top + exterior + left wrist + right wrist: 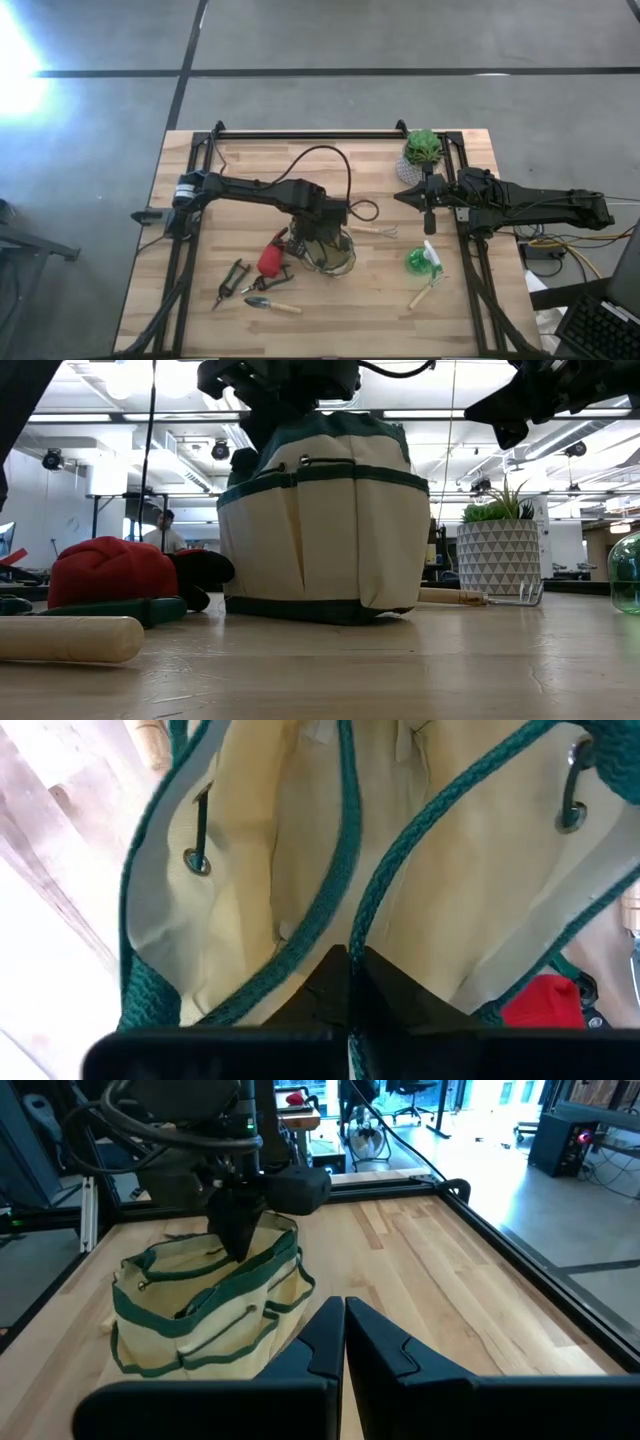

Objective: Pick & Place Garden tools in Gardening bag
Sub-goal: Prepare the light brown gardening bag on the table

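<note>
The beige gardening bag with dark green trim stands on its base at the table's middle, and also shows in the low view. My left gripper is right over its open mouth, pointing down, shut on one green handle strap. My right gripper is shut and empty, hovering to the bag's right. Dark pruners, a red-and-black piece and a wooden-handled trowel lie to the bag's near left. A fork lies to its right. A green spray bottle and another wooden-handled tool lie at the near right. My left gripper comes from above, pointing down into the bag's mouth. One green handle strap runs into its shut fingertips, so it seems pinched there. The fingers themselves hide the exact spot. The bag stays on the table, upright, its sides slack.
A green plant in a white patterned pot stands at the far right, close behind my right arm. A black cable loops over the table's far middle. Bare wood lies along the near edge between the trowel and the spray bottle.
</note>
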{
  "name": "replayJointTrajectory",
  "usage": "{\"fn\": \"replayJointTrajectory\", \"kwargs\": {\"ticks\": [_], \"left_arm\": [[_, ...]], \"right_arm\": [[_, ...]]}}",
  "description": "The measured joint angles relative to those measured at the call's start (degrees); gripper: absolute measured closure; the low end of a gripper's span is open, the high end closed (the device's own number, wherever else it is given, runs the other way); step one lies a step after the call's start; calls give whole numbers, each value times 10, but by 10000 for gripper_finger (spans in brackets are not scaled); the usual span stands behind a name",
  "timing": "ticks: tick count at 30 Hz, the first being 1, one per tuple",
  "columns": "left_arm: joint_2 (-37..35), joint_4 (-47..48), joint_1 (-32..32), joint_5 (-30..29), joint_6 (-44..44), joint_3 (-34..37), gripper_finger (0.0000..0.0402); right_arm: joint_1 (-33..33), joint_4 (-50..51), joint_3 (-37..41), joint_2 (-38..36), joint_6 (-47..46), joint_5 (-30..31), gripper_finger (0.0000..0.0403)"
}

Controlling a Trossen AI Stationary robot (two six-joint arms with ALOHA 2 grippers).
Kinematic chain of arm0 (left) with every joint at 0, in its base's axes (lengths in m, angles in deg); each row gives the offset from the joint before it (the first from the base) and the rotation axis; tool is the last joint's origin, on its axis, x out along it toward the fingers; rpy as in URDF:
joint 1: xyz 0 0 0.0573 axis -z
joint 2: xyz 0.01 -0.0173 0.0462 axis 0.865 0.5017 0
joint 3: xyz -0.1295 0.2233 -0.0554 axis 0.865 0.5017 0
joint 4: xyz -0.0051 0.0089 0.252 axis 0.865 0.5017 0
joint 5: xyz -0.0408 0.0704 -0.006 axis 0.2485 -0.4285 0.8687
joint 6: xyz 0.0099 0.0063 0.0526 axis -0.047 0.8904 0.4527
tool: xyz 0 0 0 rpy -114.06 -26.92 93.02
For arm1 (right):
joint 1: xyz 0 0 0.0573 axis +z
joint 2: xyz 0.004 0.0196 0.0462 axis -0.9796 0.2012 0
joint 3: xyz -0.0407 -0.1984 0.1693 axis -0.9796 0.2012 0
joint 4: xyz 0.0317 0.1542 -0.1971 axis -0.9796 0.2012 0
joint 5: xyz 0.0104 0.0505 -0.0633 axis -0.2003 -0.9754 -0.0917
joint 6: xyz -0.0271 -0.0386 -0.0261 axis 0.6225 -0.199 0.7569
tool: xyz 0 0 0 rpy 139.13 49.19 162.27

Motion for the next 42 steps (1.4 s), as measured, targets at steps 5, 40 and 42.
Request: {"fn": "replayJointTrajectory", "kwargs": {"ticks": [5, 40, 42], "left_arm": [[0, -5, 0, -2, -1, -9, 387], [-30, 0, 45, -37, -30, -54, 393], [-33, -2, 50, -43, -31, -54, 393]], "right_arm": [[0, 0, 0, 0, 0, 0, 394], [0, 0, 0, 0, 0, 0, 394], [0, 0, 0, 0, 0, 0, 394]]}}
